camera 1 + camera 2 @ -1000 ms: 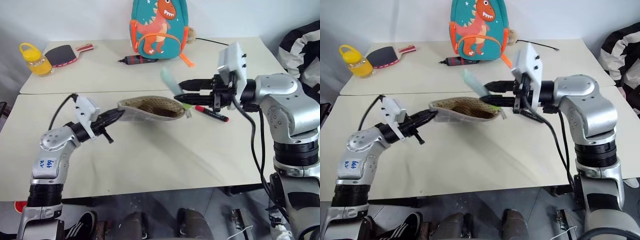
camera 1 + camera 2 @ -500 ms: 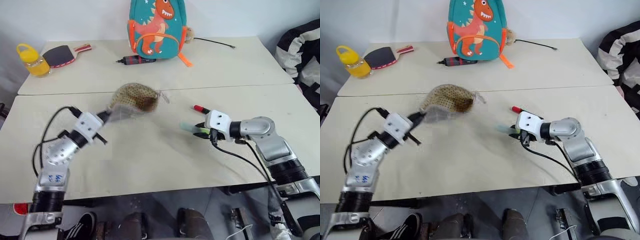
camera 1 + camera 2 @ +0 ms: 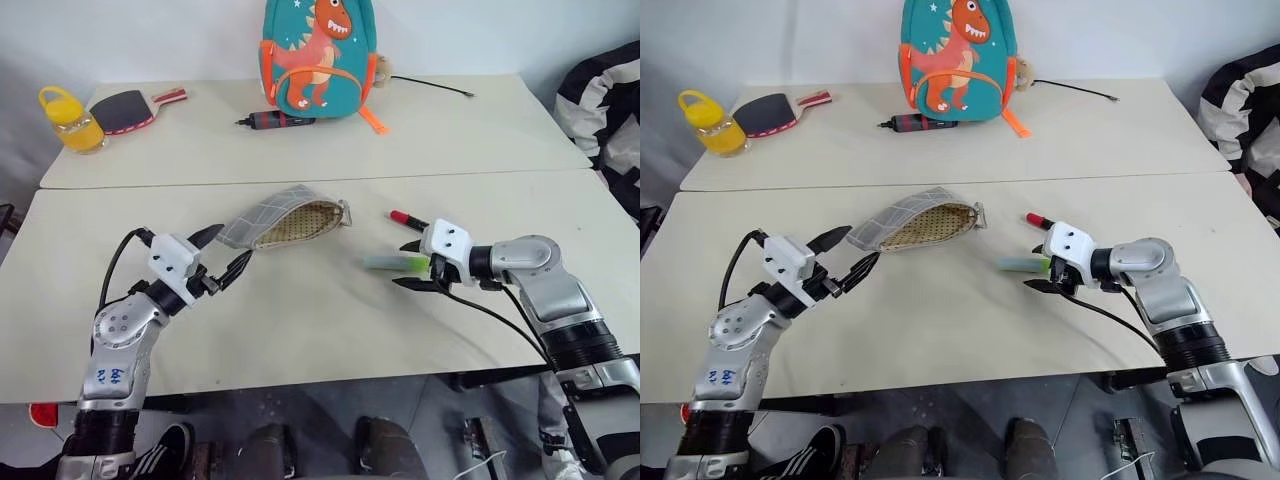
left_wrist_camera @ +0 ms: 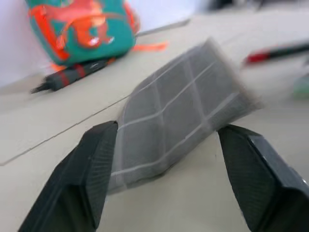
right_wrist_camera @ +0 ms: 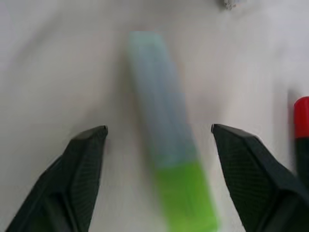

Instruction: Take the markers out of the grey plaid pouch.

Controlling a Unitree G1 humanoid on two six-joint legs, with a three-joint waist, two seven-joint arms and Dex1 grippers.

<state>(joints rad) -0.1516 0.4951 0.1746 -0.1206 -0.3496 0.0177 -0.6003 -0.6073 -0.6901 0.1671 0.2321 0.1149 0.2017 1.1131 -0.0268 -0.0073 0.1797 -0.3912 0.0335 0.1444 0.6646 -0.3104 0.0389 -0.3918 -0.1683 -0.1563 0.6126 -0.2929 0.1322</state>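
The grey plaid pouch (image 3: 285, 215) lies on the table's middle, its mouth showing beige dotted lining. My left gripper (image 3: 230, 250) stands open just short of the pouch's near end, and the pouch (image 4: 183, 101) sits between and beyond its fingers, apart from them. A pale green marker (image 3: 385, 262) lies on the table between the open fingers of my right gripper (image 3: 406, 265), untouched; in the right wrist view the marker (image 5: 164, 145) has clear gaps on both sides. A red-capped marker (image 3: 405, 218) lies on the table just behind it.
A teal dinosaur backpack (image 3: 318, 55) stands at the back with a dark red-black tool (image 3: 275, 120) in front of it. A yellow bottle (image 3: 70, 120) and a paddle (image 3: 125, 108) sit back left. Black-and-white cloth (image 3: 610, 100) hangs at the right edge.
The left gripper opened and let go of the pouch, which dropped flat onto the table. The right arm came down with the green marker, laid it on the table and opened.
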